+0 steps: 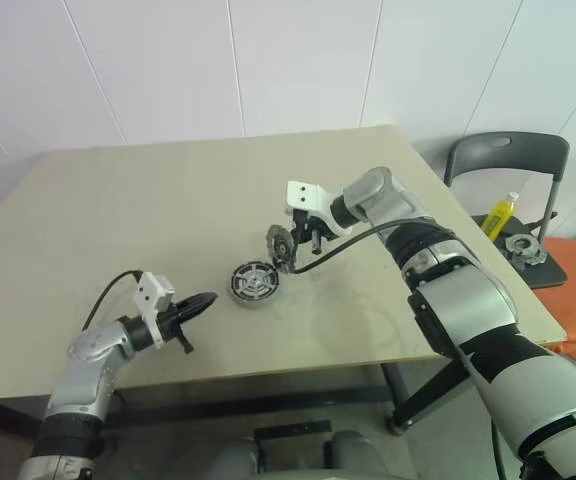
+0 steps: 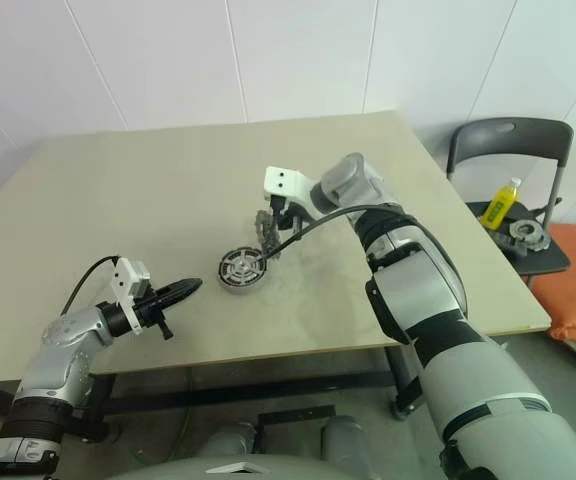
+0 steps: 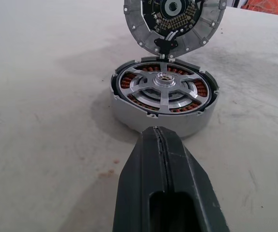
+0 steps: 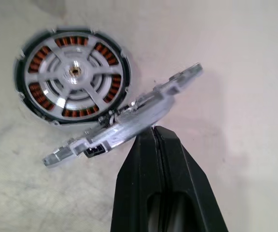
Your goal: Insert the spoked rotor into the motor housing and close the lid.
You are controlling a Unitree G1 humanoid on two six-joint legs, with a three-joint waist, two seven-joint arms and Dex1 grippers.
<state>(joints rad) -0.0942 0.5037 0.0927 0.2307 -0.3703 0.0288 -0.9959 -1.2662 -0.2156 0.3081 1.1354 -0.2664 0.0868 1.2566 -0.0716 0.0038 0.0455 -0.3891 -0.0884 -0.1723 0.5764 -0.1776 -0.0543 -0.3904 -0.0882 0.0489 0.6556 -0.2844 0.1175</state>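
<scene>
The motor housing point(image 1: 255, 283) lies flat on the table near its middle, copper windings showing around its rim. Inside it sits the spoked rotor point(image 3: 165, 87), its silvery spokes over the windings, which the right wrist view shows as well point(image 4: 74, 72). My right gripper point(image 1: 295, 250) is shut on the edge of the lid point(image 1: 280, 245), which it holds tilted on edge just above and behind the housing; its inner face with the dark hub shows in the left wrist view point(image 3: 173, 19). My left gripper point(image 1: 203, 302) is shut and holds nothing; it points at the housing from a short way off.
The beige table point(image 1: 148, 200) ends in a front edge close behind my left arm and a right edge beside my right arm. Past the right edge stands a dark chair point(image 1: 528, 160) carrying a yellow bottle point(image 1: 501, 214) and a metal part point(image 1: 521, 247).
</scene>
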